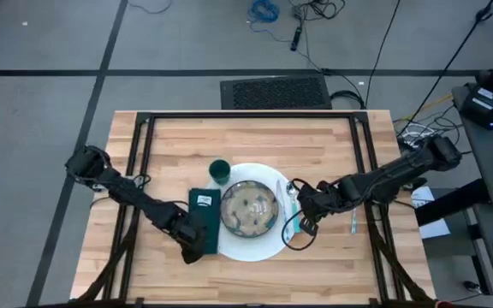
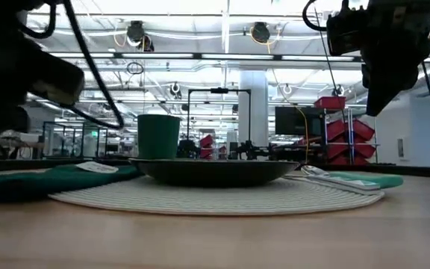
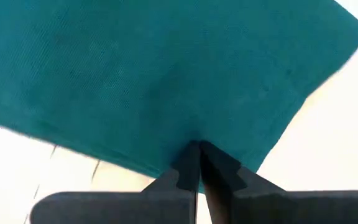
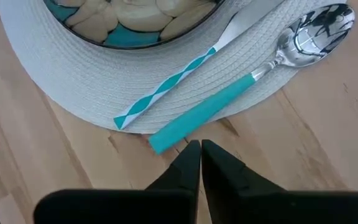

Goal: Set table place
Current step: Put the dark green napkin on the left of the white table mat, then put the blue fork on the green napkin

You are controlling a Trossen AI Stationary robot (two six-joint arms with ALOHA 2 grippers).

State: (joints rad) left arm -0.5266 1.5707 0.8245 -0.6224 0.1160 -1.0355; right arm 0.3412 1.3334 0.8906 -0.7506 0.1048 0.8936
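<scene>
Left tool (image 3: 197, 163) together on napkin (image 3: 166, 81) edge; right tool (image 4: 200, 158) together, empty. Risk: napkin drags, nudging plate (image 1: 248, 208).

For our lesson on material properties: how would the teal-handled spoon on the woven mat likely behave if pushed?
The spoon looks rigid, so it would probably slide whole. Its shiny rounded bowl may let it rock or pivot. The placemat looks ribbed and might drag on it.
</scene>
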